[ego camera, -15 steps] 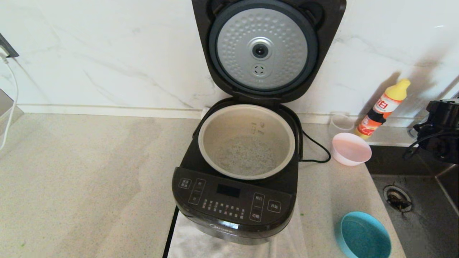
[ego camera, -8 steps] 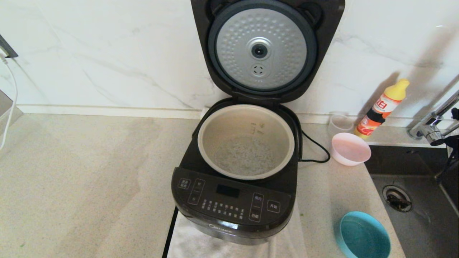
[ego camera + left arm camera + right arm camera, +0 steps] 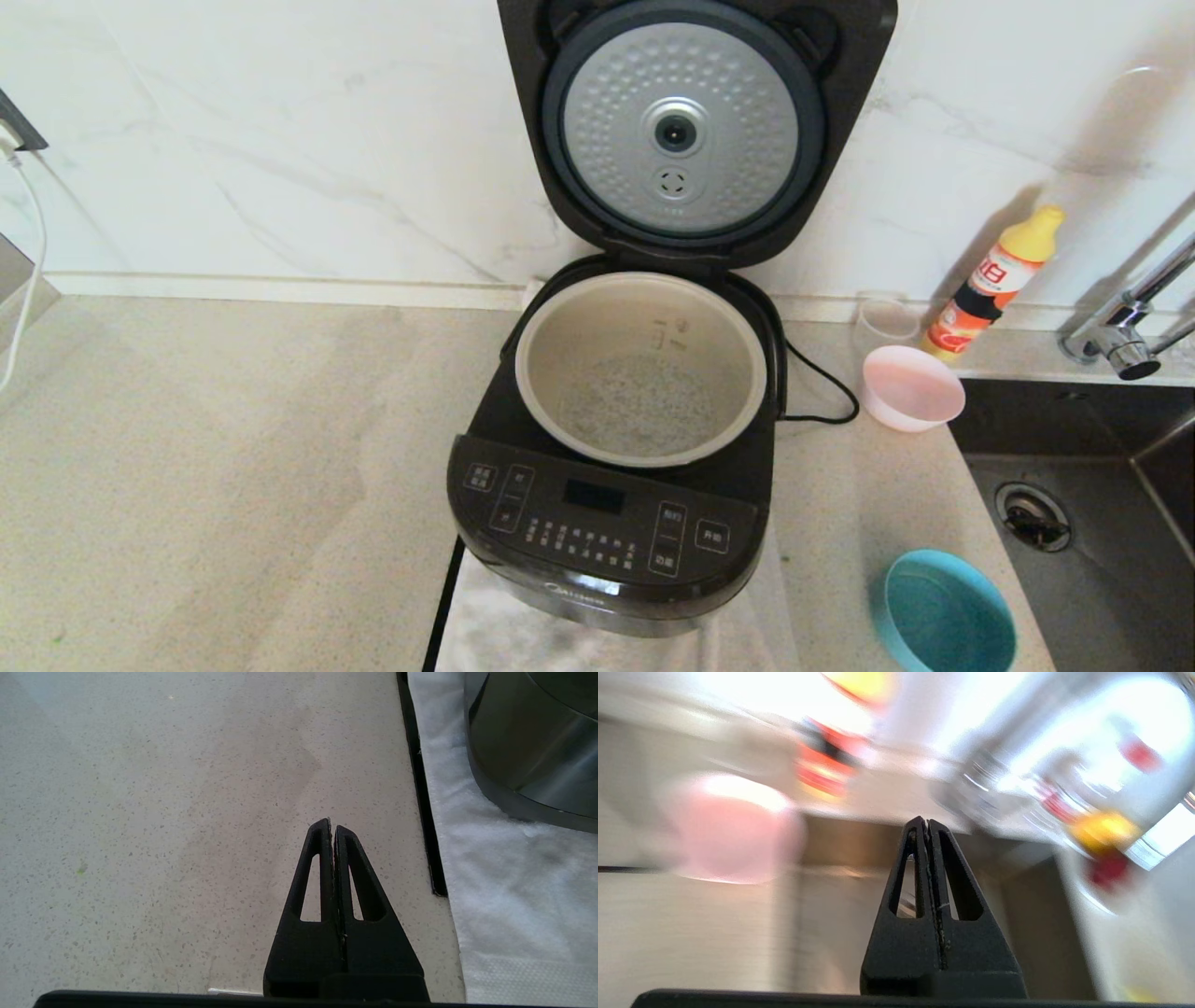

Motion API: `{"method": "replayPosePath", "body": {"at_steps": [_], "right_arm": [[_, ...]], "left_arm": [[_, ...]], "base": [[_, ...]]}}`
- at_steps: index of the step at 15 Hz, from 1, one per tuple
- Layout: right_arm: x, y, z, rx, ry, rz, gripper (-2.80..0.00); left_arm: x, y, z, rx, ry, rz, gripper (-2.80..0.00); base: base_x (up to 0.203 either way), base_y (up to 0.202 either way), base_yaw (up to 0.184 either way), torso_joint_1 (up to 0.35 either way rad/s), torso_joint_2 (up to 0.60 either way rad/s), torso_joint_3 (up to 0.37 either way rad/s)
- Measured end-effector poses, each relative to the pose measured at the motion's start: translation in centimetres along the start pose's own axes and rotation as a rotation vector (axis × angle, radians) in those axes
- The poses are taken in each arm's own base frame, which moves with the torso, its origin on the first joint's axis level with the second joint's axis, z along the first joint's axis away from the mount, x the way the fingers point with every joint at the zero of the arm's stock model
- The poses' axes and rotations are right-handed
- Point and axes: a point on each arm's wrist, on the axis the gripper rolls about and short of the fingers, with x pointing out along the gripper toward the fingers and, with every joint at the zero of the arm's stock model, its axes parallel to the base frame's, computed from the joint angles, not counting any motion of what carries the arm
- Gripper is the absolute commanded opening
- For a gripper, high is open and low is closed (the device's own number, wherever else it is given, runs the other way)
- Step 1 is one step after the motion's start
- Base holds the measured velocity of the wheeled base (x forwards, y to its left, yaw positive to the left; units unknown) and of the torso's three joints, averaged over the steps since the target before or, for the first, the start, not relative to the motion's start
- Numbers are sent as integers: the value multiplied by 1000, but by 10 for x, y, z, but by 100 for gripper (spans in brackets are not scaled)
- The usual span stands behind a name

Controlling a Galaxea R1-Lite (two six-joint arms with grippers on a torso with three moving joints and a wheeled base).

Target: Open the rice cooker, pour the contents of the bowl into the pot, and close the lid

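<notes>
The black rice cooker (image 3: 607, 532) stands in the middle of the counter with its lid (image 3: 691, 131) raised upright, silver dimpled disc facing me. The pale pot (image 3: 607, 317) sits inside with white grains (image 3: 644, 406) on its bottom. A pink bowl (image 3: 913, 387) rests right of the cooker, and a blue bowl (image 3: 945, 611) sits nearer the front; both look empty. My right gripper (image 3: 926, 822) is shut on nothing, off to the right over the sink, with the pink bowl (image 3: 733, 830) to its left. My left gripper (image 3: 332, 826) is shut and empty above bare counter, left of the cooker's base (image 3: 528, 751).
A steel sink (image 3: 1074, 560) with a faucet (image 3: 1120, 327) fills the right. A yellow-capped bottle (image 3: 999, 280) and a clear glass (image 3: 887, 322) stand by the back wall. A white cloth (image 3: 504, 868) lies under the cooker, a black strip (image 3: 423, 802) along its edge.
My right arm, seen at the right edge of the head view a second ago, has drawn back out of that view, uncovering the faucet. Cooker and bowls have not moved.
</notes>
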Motion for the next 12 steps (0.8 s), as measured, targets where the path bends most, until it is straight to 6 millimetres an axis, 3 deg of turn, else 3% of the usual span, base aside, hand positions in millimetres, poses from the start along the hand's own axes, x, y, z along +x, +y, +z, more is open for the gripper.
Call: {"method": "replayPosePath", "body": {"at_steps": [3, 7, 12], "right_arm": [[-26, 16, 28, 61, -51, 150, -280], [-46, 12, 89, 227, -82, 269, -280], [-38, 6, 150, 505, 41, 477, -280]], "left_arm": [[0, 0, 0, 0, 0, 0, -280], [0, 0, 0, 0, 0, 1, -280], [0, 0, 0, 0, 0, 0, -280]], "base": [[0, 0, 0, 0, 0, 0], [0, 0, 0, 0, 0, 0], [0, 0, 0, 0, 0, 0]]}}
